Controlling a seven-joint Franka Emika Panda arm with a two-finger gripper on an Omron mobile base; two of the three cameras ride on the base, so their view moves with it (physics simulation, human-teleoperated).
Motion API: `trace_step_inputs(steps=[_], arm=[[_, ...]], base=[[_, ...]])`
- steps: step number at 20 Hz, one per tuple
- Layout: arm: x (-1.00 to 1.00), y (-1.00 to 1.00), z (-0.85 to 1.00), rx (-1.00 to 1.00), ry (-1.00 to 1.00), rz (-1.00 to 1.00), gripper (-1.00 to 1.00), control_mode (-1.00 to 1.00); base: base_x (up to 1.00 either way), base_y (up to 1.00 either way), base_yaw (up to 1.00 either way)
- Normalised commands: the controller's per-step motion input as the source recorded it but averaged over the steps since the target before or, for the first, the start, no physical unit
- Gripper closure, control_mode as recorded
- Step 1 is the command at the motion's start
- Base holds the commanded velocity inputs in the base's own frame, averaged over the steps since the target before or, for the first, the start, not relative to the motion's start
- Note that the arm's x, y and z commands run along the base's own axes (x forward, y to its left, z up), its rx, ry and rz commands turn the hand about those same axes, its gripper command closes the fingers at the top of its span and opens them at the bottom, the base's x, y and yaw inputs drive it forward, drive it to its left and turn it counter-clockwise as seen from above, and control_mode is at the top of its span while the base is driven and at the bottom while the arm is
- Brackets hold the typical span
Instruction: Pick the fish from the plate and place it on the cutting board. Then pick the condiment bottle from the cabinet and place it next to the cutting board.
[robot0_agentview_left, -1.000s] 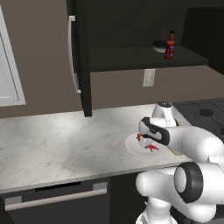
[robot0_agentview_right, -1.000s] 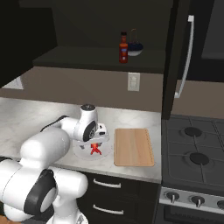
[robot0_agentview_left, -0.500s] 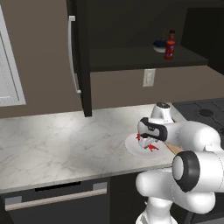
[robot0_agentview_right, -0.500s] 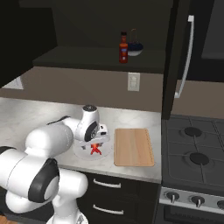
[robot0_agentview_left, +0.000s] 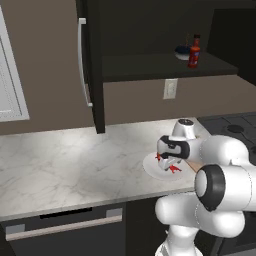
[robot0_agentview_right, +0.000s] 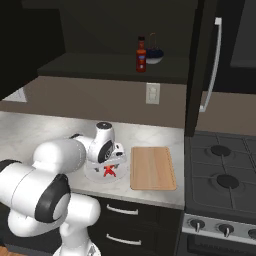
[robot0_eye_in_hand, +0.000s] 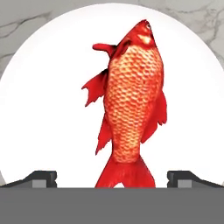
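The red-orange fish (robot0_eye_in_hand: 131, 100) lies flat on the round white plate (robot0_eye_in_hand: 48, 87), its forked tail toward my hand. My gripper (robot0_eye_in_hand: 113, 177) hangs just above the plate and is open, with one fingertip (robot0_eye_in_hand: 41, 177) on each side of the tail and touching nothing. From the base, the hand (robot0_agentview_left: 169, 152) covers most of the plate (robot0_agentview_left: 150, 167), and the fish (robot0_agentview_right: 109, 171) peeks out beneath it. Directly right of the plate lies the tan cutting board (robot0_agentview_right: 152, 167). On the shelf of the dark cabinet (robot0_agentview_right: 100, 65) stands the red condiment bottle (robot0_agentview_right: 141, 54), also visible from the left (robot0_agentview_left: 194, 51).
A dark blue bowl (robot0_agentview_right: 154, 56) sits beside the bottle. The cabinet doors (robot0_agentview_left: 92, 65) stand open, their long silver handles (robot0_agentview_right: 212, 65) facing out. A stove (robot0_agentview_right: 225, 170) borders the counter right of the board. A wall outlet (robot0_agentview_right: 152, 93) is above the board.
The hand has sunk slightly closer to the plate, and the arm's elbow has shifted. The fish, board and bottle have not moved.
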Motion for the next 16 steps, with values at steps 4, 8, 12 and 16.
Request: trace_step_inputs(steps=[4,8,12,16], arm=[[0.08,0.0,-0.1,0.0,0.0,0.0,-1.0,-1.0],[0.12,0.0,-0.1,0.0,0.0,0.0,-1.0,-1.0],[0.12,0.0,-0.1,0.0,0.0,0.0,-1.0,-1.0],[0.09,0.0,-0.11,0.0,0.0,0.0,-1.0,-1.0]], base=[[0.0,0.0,0.0],[0.0,0.0,0.0],[0.0,0.0,0.0],[0.0,0.0,0.0]])
